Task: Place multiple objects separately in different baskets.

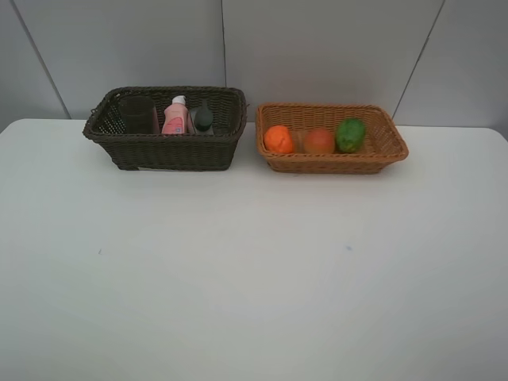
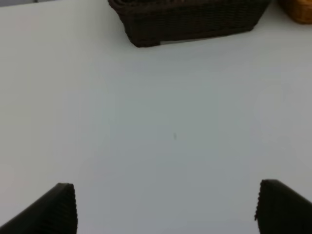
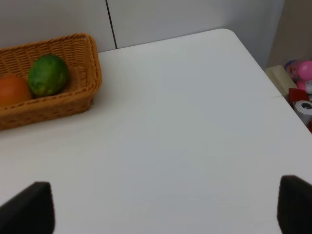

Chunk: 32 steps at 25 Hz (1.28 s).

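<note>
The dark brown basket (image 1: 167, 151) stands at the back left and holds the mauve cup (image 1: 137, 115), the pink bottle with white cap (image 1: 175, 117) and the dark grey bottle (image 1: 203, 118). The light tan basket (image 1: 333, 163) stands to its right and holds the orange (image 1: 279, 139), the peach (image 1: 319, 141) and the green lime (image 1: 350, 135). Neither arm shows in the high view. My left gripper (image 2: 165, 207) is open and empty over bare table, short of the brown basket (image 2: 190, 22). My right gripper (image 3: 165, 207) is open and empty, with the tan basket (image 3: 73, 105) and lime (image 3: 48, 74) off to one side.
The white table (image 1: 254, 270) meets a grey panelled wall behind the baskets. In the right wrist view the table's rounded corner and edge (image 3: 263, 73) show, with coloured clutter (image 3: 300, 92) on the floor beyond it.
</note>
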Each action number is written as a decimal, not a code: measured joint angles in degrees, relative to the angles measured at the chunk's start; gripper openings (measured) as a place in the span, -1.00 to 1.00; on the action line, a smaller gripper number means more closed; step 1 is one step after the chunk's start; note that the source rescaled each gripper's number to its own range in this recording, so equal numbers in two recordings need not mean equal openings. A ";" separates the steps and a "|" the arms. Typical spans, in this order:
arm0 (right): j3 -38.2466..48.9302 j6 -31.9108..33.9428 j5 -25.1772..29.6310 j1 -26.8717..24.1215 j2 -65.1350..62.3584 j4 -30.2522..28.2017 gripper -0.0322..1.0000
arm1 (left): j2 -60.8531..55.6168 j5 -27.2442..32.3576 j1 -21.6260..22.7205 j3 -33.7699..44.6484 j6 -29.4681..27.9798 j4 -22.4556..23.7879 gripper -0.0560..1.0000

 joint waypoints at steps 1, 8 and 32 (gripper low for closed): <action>0.00 0.00 0.00 0.00 0.00 0.00 1.00 | 0.00 -1.14 0.00 0.67 0.18 -1.02 0.91; 0.00 0.00 0.00 0.00 0.00 0.00 1.00 | 0.00 -3.72 0.00 1.84 4.07 -2.99 0.91; 0.00 0.00 0.00 0.00 0.00 0.00 1.00 | 0.00 -3.82 15.87 1.84 4.06 -5.98 0.91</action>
